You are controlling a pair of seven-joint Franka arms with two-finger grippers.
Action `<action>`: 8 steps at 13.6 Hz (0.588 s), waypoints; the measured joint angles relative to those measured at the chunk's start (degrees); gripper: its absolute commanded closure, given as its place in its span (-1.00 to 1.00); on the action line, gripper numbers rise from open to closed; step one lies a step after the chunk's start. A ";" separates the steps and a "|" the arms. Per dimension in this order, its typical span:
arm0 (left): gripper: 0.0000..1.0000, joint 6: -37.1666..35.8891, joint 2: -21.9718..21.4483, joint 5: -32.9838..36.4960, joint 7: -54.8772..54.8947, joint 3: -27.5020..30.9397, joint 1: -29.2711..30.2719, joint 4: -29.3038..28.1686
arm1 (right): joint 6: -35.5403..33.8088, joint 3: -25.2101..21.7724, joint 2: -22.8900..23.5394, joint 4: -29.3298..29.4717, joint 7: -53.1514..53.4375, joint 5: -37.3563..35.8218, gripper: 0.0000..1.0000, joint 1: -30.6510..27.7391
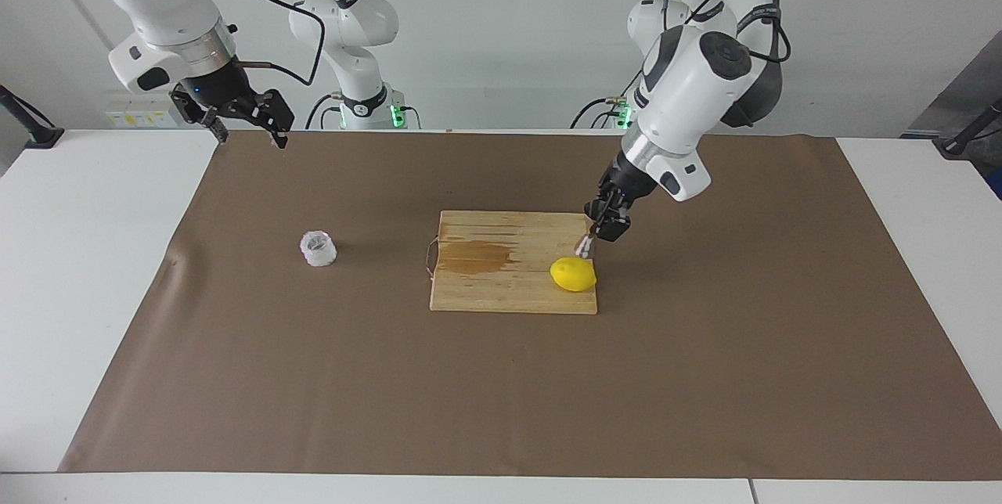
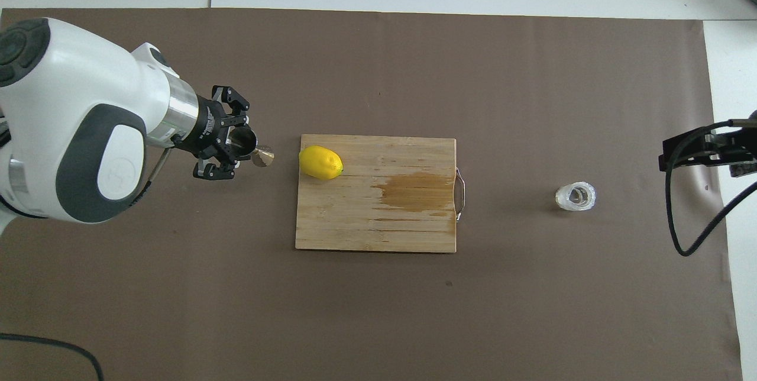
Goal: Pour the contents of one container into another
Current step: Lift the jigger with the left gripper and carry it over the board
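Steel jigger (image 2: 262, 156): light, slick; gripped in left gripper (image 2: 243, 145) jaws, beside cutting board (image 1: 501, 293).
Glass cup (image 1: 318, 248): fragile; grasp its walls; well apart from board.
Right gripper (image 1: 246, 117): waits, jaws apart, empty.

Lemon (image 1: 573, 274) on stained cutting board (image 1: 501, 285) — brown paper (image 1: 501, 394) underneath.

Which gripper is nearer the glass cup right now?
Right. The right gripper hangs in the air at the glass cup's end of the table; the left gripper, holding the jigger, is past the cutting board.
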 measured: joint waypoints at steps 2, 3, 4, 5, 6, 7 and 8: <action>1.00 2.28 1.39 0.00 -5.75 -0.01 -4.21 0.22 | 0.00 0.00 0.00 0.00 0.00 0.00 -1.00 0.00; 1.00 3.02 2.93 0.00 -8.23 0.00 -6.02 0.96 | 0.00 0.00 0.00 0.00 0.00 0.00 -1.00 0.00; 1.00 3.78 4.98 0.00 -10.27 0.00 -7.63 2.13 | 0.00 0.00 0.00 0.00 0.00 0.00 -1.00 0.00; 1.00 4.87 7.02 0.00 -11.74 0.02 -8.97 3.20 | 0.00 0.00 0.00 0.00 0.00 0.00 -1.00 0.00; 1.00 5.83 8.86 0.00 -12.96 0.04 -10.31 4.02 | 0.00 0.00 0.00 0.00 0.00 0.00 -1.00 0.00; 1.00 6.36 10.42 0.00 -14.05 0.06 -11.74 4.43 | 0.00 0.00 0.00 0.00 0.00 0.00 -1.00 0.00; 1.00 6.78 11.84 0.00 -14.86 0.06 -13.10 4.72 | 0.00 0.00 0.00 0.00 0.00 0.00 -1.00 0.00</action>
